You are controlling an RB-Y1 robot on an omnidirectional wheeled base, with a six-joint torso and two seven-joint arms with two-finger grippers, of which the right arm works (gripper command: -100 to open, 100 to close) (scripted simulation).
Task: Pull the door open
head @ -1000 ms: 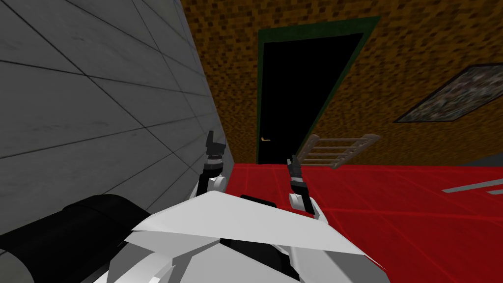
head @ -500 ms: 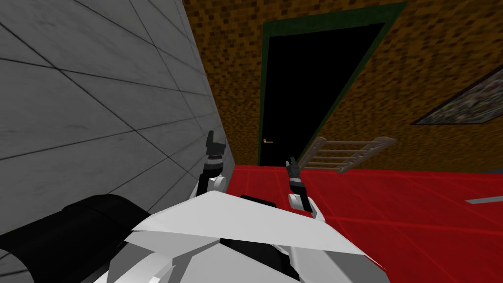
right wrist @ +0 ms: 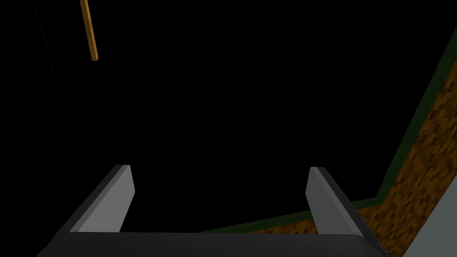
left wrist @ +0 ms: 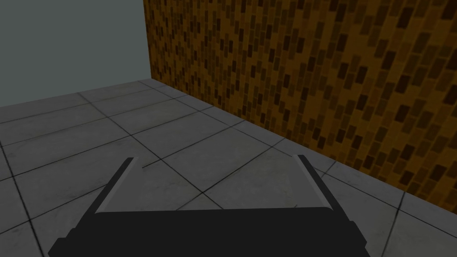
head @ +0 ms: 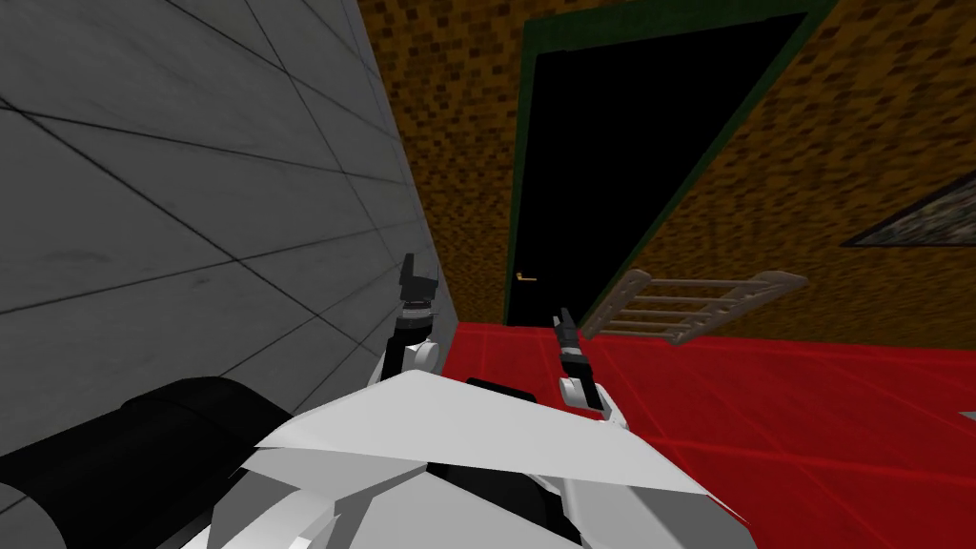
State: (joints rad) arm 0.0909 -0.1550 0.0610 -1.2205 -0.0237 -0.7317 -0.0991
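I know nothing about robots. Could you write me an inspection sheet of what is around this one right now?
Surface: red tiled floor running up to the door.
Job's things: black door in a dark green frame; small golden lever handle near its left edge, untouched.
Clutter: light wooden slatted rack at the foot of the wall, right of the door.
Grippers: left gripper open, raised beside the grey tiled wall; right gripper open, pointing at the door, apart from the handle.
Cables: nothing seen.
Surroundings: brown mottled wall around the door; framed picture on it, far right.
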